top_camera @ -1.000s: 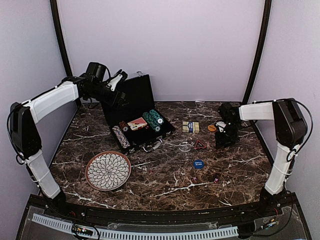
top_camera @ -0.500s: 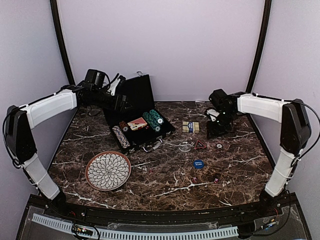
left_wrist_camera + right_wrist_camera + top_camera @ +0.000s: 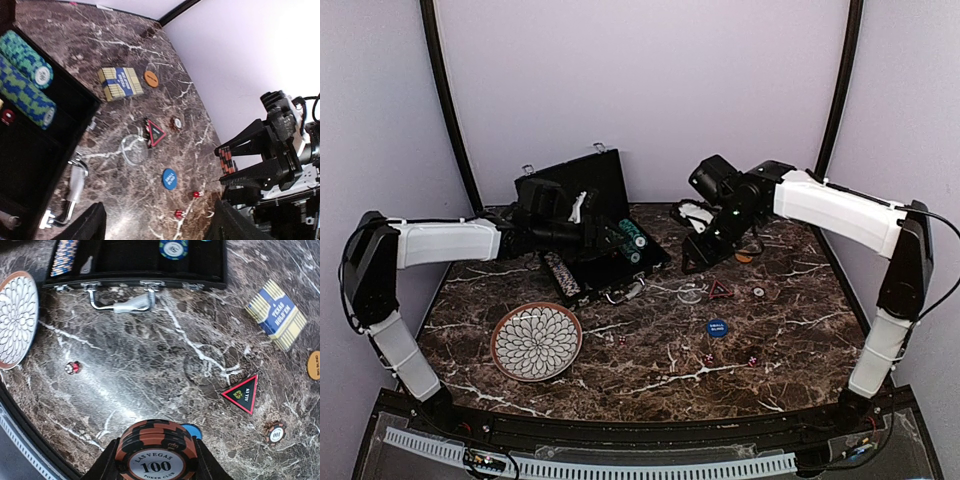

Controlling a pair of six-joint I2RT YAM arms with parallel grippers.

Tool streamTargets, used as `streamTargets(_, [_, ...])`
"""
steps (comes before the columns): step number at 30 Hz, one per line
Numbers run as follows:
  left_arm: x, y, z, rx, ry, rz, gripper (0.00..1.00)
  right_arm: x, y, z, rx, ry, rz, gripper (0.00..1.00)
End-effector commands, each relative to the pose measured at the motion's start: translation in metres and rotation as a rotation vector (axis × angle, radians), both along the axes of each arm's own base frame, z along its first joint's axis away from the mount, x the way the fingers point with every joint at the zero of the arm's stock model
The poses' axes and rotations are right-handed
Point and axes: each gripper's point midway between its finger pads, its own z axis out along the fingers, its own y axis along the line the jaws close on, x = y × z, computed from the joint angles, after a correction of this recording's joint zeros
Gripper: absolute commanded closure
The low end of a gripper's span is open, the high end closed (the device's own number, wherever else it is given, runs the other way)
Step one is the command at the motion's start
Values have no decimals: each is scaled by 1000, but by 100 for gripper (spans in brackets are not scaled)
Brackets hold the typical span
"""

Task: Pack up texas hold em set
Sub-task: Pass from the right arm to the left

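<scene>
The black briefcase (image 3: 588, 192) lies open at the back left, with green-blue chip rows (image 3: 630, 238) and a white striped chip row (image 3: 560, 272) inside. My left gripper (image 3: 595, 238) hovers over the case interior, open and empty; its fingers (image 3: 92, 224) spread wide in the left wrist view. My right gripper (image 3: 692, 260) is shut on a stack of orange-black chips (image 3: 156, 452), held above the table right of the case. The stack also shows in the left wrist view (image 3: 226, 159). A blue-yellow card deck (image 3: 276, 314) lies on the table.
A patterned plate (image 3: 536, 342) sits at the front left. A blue button (image 3: 717, 327), red-edged triangle (image 3: 719, 289), orange button (image 3: 744, 257), a single chip (image 3: 758, 292), a clear disc (image 3: 691, 295) and red dice (image 3: 708, 357) lie scattered. The case handle (image 3: 120, 302) faces the table's middle.
My right arm has swung left from the right side toward the case, carrying the chip stack. My left arm has come down and right, from in front of the lid to over the case interior.
</scene>
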Motion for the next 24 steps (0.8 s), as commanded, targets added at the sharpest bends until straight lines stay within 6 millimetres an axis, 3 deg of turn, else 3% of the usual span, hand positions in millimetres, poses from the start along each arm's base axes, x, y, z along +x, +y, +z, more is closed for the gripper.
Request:
streamTargets(1, [-11, -29, 9, -207, 120, -56, 26, -16, 22, 10, 35, 18, 74, 79])
streamTargets(13, [-40, -85, -7, -309, 262, -236, 24, -35, 51, 5, 50, 43, 160, 79])
streamTargets(24, [-54, -105, -16, -313, 316, -302, 26, -37, 53, -2, 34, 53, 177, 79])
